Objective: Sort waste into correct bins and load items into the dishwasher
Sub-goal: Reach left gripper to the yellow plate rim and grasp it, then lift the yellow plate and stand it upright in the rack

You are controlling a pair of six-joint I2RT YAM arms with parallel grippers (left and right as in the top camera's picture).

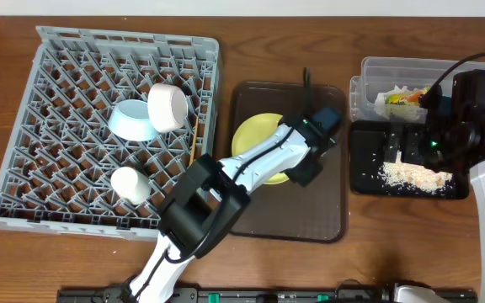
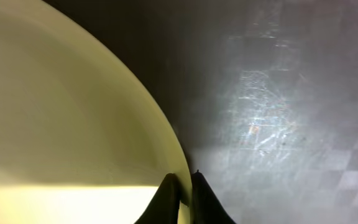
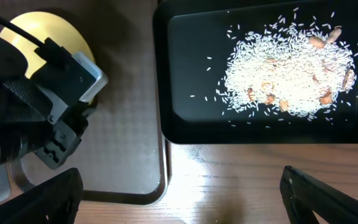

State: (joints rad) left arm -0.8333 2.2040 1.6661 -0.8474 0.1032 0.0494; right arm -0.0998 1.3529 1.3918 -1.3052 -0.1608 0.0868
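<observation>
The yellow plate [image 1: 255,135] lies on the brown tray [image 1: 293,219]. My left gripper [image 1: 300,171] is shut on the plate's right rim; the left wrist view shows the fingers [image 2: 184,186] pinching the rim of the plate [image 2: 73,124]. My right gripper [image 1: 402,143] hangs open and empty above the black tray [image 1: 369,181], which holds the rice scraps [image 1: 413,175]; its fingers [image 3: 179,199] are spread wide. The wrapper [image 1: 407,97] lies in the clear tub [image 1: 377,71]. The light blue bowl [image 1: 133,119], white bowl [image 1: 167,107] and chopsticks [image 1: 194,145] sit in the grey rack [image 1: 57,168].
A second small white cup [image 1: 130,183] stands in the rack's front part. The right wrist view shows the black tray [image 3: 191,74] with rice [image 3: 284,68], the brown tray's corner [image 3: 123,155], the plate [image 3: 48,28] and bare wooden table between them.
</observation>
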